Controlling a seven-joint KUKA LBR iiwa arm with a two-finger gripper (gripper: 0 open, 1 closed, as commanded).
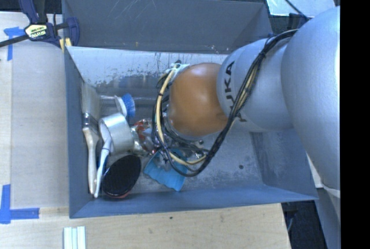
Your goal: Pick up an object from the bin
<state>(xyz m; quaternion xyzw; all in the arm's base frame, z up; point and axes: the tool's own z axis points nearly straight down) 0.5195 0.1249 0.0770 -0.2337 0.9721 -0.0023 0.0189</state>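
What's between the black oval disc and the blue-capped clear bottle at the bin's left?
A silver metal cylinder lies between the black oval disc and the blue-capped clear bottle, as seen in the camera view.

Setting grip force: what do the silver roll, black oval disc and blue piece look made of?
Silver roll: likely metallic tape or foil, shiny, with bright glare.
Black oval disc: probably hard plastic or rubber, dull sheen, reddish rim.
Blue piece: seems soft cloth or foam, matte, crumpled edges.
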